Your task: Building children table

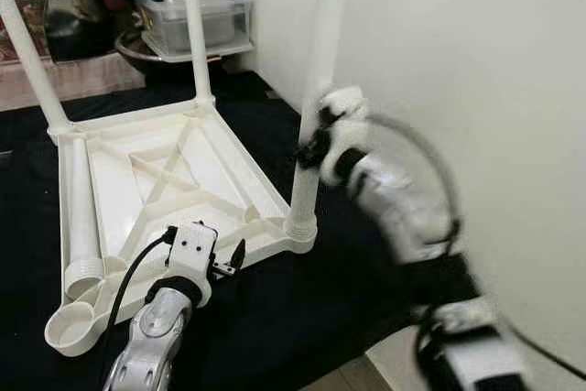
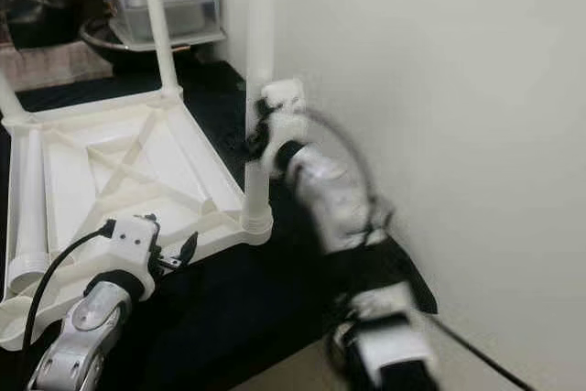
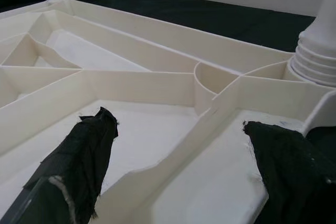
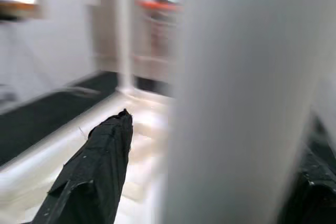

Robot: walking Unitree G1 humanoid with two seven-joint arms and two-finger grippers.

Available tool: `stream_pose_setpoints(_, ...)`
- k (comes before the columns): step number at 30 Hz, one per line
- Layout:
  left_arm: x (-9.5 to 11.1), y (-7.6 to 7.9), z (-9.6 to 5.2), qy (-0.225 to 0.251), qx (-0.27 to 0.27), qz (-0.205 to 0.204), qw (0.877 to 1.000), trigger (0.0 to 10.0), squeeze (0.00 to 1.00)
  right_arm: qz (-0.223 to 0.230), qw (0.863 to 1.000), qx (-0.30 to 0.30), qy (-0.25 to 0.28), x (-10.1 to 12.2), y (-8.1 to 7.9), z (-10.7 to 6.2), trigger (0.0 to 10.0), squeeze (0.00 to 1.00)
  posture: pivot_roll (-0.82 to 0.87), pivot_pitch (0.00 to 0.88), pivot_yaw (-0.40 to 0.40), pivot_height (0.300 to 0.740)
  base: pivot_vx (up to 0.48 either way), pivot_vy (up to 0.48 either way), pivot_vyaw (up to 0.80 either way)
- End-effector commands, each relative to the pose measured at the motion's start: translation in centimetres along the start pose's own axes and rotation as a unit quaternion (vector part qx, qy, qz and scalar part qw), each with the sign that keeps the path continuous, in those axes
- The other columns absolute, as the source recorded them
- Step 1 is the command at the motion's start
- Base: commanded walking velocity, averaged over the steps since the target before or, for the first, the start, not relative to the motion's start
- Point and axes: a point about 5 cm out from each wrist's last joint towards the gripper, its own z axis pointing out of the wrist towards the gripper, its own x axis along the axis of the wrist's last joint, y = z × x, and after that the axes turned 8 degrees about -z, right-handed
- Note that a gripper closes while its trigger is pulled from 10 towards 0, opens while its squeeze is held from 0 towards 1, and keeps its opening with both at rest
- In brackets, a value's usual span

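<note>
Right gripper (image 1: 311, 148) open around upright white plastic leg (image 1: 311, 89): twist it straight; left gripper (image 1: 233, 258), open, should brace upturned white tabletop (image 1: 215, 148).

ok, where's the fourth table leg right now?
The loose leg lies flat inside the upturned tabletop, along its left rim in the head views, its threaded end beside the empty corner socket near the left gripper.

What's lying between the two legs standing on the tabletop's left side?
A loose leg lies flat in the upturned tabletop, along its left edge, between the far-left leg and the empty near-left socket; left eye view shows it.
</note>
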Motion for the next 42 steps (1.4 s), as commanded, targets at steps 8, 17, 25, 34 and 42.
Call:
stream_pose_setpoints(8,0.1,0.0,0.2,0.004,-0.001,0.01,1.0,10.0,0.0,0.044,0.951,0.306,0.002,-3.0,-3.2,-2.1,8.0,0.0,0.11,0.0,-0.073,0.74,0.0,0.0,0.0)
stream_pose_setpoints(17,0.1,-0.1,0.1,0.002,-0.001,0.014,1.0,10.0,0.0,0.046,0.983,0.176,-0.036,-5.3,-2.9,0.3,0.0,0.0,0.11,0.0,-0.071,0.74,0.0,0.0,0.0)
stream_pose_setpoints(25,-0.1,-0.1,0.0,-0.001,-0.004,0.015,1.0,10.0,0.0,0.028,0.948,-0.275,-0.158,-8.5,3.0,-1.8,0.0,0.0,0.1,0.0,-0.061,0.74,0.0,0.0,0.0)
stream_pose_setpoints(34,0.0,-0.3,0.1,-0.001,-0.004,0.017,1.0,10.0,0.0,0.05,0.966,-0.231,-0.104,-6.4,-2.1,-2.0,10.0,0.0,0.09,0.0,-0.05,0.74,0.0,0.0,0.0)
stream_pose_setpoints(42,0.3,-0.5,0.4,0.002,-0.007,0.019,1.0,10.0,0.0,0.071,0.997,0.036,0.016,-2.5,-3.8,-0.7,10.0,0.0,0.09,0.0,-0.042,0.74,0.0,0.0,0.0)
